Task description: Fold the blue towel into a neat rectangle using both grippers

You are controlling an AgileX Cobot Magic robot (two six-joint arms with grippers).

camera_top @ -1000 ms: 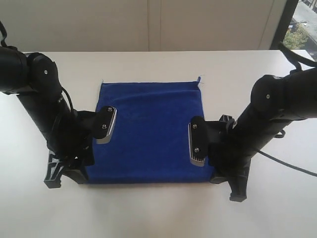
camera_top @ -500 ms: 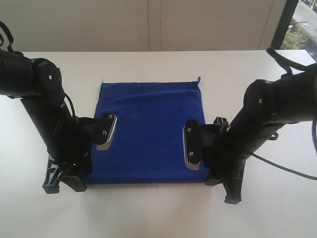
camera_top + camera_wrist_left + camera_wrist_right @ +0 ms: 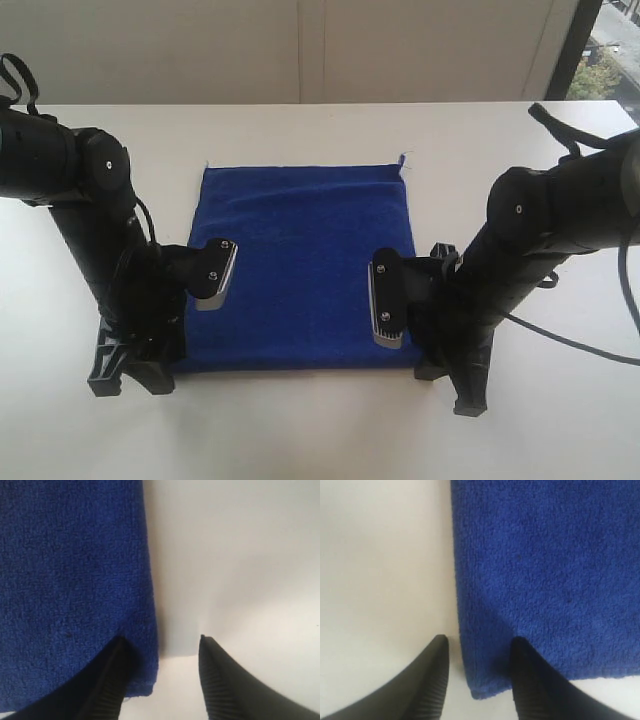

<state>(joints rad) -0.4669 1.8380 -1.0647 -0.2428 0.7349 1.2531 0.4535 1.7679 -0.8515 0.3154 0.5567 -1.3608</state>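
Item 1: blue towel (image 3: 300, 260). I see it lying flat and unfolded on the white table (image 3: 320, 430), roughly square. A small blue tip (image 3: 402, 158) pokes out at its far right corner.

Item 2: left gripper (image 3: 160, 645). It is down at the towel's near left corner. I read the jaws as parted, with nothing held. One finger (image 3: 107, 680) sits over the plush just inside the side hem and the other (image 3: 225, 680) over bare table, so the hem runs between them. I cannot tell whether the tips touch the surface.

Item 3: right gripper (image 3: 477, 645). It is down at the near right corner and is likewise spread and empty. One finger (image 3: 530, 680) is over the towel, the other (image 3: 427, 680) over the table, and the hem runs between them.
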